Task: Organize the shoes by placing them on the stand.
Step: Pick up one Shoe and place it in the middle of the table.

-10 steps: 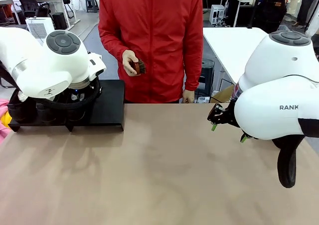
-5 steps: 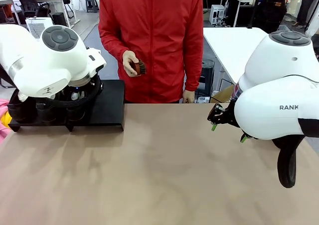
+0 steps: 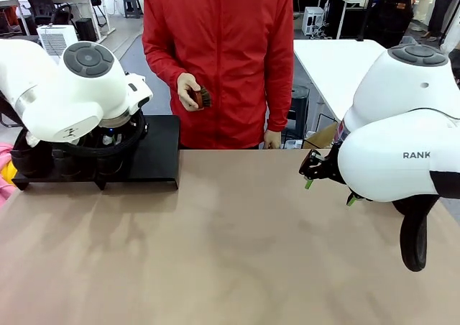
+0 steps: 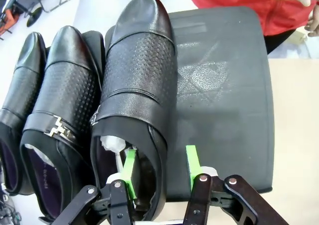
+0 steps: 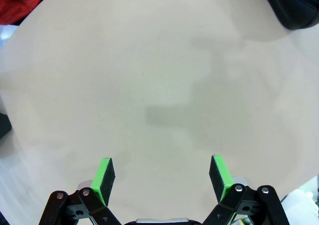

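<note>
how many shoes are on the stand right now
3, side by side on the stand: the outermost shoe, the middle shoe, and the shoe in the left claw. More may be hidden.

three glossy black shoes (image 4: 137, 85) are sitting side by side, toes pointing away, on the left part of the matte-black stand (image 4: 224, 85).

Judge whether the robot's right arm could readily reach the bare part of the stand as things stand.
Probably not: the right gripper hangs open far across the table from the stand, where the left arm already works.
</note>
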`<state>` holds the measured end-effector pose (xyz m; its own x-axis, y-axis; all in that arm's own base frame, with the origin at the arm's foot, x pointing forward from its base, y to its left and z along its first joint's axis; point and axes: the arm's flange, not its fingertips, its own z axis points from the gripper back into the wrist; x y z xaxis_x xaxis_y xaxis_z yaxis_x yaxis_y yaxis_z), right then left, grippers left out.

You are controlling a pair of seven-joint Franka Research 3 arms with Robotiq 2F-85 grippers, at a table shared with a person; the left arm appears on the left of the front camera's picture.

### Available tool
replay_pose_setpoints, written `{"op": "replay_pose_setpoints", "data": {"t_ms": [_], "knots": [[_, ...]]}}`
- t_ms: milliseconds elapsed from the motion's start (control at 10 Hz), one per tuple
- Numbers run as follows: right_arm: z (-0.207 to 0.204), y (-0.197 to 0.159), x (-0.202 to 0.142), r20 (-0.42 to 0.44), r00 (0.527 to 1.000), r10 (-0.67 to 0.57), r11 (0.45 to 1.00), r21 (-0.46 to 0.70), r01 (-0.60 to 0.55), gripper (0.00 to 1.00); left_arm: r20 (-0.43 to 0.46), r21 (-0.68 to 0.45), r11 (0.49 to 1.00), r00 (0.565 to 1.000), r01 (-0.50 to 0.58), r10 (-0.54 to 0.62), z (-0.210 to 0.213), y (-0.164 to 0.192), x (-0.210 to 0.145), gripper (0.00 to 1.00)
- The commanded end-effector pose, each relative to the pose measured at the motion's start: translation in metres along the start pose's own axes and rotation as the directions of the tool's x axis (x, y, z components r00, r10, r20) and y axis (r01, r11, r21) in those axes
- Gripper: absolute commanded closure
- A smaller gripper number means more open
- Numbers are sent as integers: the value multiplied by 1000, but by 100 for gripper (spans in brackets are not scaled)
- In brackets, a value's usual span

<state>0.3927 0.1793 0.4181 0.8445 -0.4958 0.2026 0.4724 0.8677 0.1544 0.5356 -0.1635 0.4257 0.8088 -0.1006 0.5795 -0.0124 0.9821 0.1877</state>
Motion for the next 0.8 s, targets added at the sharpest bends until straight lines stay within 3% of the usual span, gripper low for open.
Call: {"op": "replay_pose_setpoints", "data": {"t_ms": [0, 500, 700], "knots": [[2, 0, 3, -8, 1000, 14, 1000, 21, -14, 0, -1, 0, 1000, 1000, 0, 0, 0, 0, -1, 51], [2, 0, 3, -8, 1000, 14, 1000, 21, -14, 0, 274, -19, 998, 959, -63, 66, 108, -2, 17, 51], [2, 0, 3, -8, 1000, 14, 1000, 21, -14, 0, 283, -100, 992, 953, -81, 106, 148, -9, 8, 51]]}}
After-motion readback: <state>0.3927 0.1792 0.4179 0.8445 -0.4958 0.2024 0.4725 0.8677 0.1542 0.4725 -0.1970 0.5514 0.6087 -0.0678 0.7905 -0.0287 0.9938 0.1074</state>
